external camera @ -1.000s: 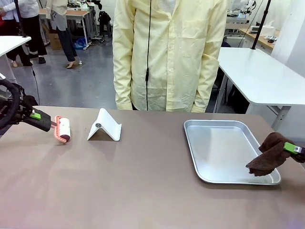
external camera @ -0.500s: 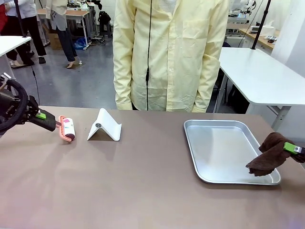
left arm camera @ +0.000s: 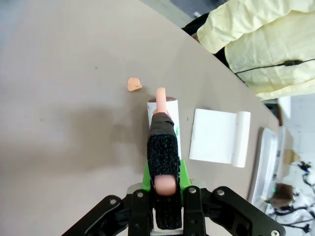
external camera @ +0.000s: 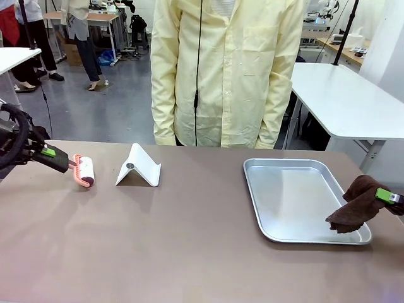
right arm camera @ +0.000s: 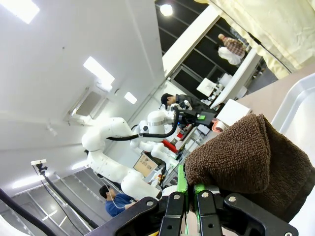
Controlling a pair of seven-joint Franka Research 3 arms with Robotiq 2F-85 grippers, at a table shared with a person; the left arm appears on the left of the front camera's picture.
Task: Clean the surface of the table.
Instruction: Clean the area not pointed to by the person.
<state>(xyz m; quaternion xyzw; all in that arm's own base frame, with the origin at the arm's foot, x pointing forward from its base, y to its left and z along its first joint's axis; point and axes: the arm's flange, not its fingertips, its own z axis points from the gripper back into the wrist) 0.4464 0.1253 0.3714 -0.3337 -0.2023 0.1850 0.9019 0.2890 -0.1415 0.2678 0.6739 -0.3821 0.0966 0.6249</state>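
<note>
Wide grey-brown matte worktop (external camera: 189,246) spans the near side, between the robot and a person in a pale yellow coat (external camera: 227,69). Judged rigid, heavy and fixed. Smooth enough for a roller to glide. Nothing on it to grasp, so take hold of the tools.

Left end effector (external camera: 63,163) clamped on the salmon-pink handle of a white lint roller (external camera: 86,170), far left, near a folded white plastic stand (external camera: 139,167). Small orange scrap (left arm camera: 134,84) lies just beyond the roller.

Right end effector (external camera: 386,196) pinches a brown terry cloth (external camera: 352,207) over the silver metal tray's (external camera: 290,196) right edge.

White-topped tables and other people behind
</note>
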